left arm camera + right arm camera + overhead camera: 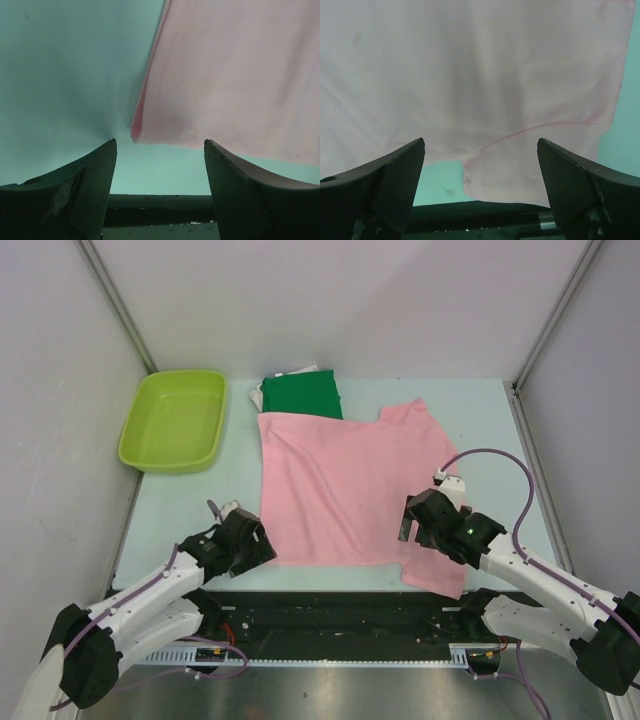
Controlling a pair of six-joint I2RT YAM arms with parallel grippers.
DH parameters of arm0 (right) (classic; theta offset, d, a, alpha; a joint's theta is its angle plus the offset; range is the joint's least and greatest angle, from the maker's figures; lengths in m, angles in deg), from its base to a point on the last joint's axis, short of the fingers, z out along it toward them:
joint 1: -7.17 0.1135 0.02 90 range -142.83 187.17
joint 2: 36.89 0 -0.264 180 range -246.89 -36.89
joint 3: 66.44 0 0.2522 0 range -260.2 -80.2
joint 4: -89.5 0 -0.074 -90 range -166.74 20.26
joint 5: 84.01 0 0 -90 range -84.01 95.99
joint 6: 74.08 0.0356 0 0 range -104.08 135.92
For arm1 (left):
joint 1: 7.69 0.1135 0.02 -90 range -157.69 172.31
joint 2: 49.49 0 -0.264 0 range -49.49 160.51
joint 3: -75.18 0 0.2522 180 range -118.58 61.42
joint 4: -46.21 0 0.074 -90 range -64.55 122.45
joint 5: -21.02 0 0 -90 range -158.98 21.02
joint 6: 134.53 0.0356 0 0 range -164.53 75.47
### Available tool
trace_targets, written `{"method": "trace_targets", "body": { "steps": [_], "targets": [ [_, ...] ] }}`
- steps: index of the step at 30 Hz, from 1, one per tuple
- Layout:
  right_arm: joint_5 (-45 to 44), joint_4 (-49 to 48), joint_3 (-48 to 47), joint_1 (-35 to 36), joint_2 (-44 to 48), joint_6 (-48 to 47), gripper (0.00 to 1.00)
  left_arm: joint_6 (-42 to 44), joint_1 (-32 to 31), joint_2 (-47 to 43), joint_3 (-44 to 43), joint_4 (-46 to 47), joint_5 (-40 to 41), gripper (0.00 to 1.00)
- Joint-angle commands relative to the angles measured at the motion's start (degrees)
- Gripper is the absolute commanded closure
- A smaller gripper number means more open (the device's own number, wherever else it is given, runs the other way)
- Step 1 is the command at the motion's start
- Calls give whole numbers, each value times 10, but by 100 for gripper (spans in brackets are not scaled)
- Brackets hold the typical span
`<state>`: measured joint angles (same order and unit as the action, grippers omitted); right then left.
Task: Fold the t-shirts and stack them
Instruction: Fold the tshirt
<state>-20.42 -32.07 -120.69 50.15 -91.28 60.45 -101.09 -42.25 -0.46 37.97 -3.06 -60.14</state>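
Holding left gripper [260, 543] spread wide at near left corner of pink shirt [330, 490], gripping nothing. Hanging right gripper [412, 530] wide open above shirt's near right side.

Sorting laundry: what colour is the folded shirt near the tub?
Folded shirt: dark green, top view.

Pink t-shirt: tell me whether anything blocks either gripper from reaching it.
Nothing visible does. The left gripper, open, faces the pink t-shirt at its near-left corner, with only bare table around it. The right gripper, open, sits at the shirt's near-right edge, cloth directly ahead.
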Motion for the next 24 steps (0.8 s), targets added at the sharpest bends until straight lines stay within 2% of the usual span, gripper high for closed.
{"method": "trace_targets", "body": {
  "steps": [1,3,6,7,12,14,15,17,21,24],
  "targets": [
    [-7,-1,2,4,12,13,0,-12,-2,25,9,19,27,25],
    [-8,2,2,4,14,13,0,-10,-2,43,9,27,34,26],
    [-10,5,4,6,22,15,0,-15,-2,55,20,47,36,33],
    [-11,6,5,6,23,17,0,-16,-2,59,24,55,36,40],
    [-9,6,9,10,26,20,0,-17,-2,65,29,58,41,59],
    [-10,6,9,9,24,21,0,-19,-2,59,32,57,38,71],
    [-11,6,9,10,24,22,0,-19,-2,53,33,54,38,85],
    [-13,7,9,10,19,24,1,-19,-2,46,34,48,43,100],
    [-36,42,9,10,3,63,0,-18,-2,20,28,35,45,100],
    [-57,90,9,10,-13,134,0,-16,-2,3,9,19,53,100]
  ]
}}
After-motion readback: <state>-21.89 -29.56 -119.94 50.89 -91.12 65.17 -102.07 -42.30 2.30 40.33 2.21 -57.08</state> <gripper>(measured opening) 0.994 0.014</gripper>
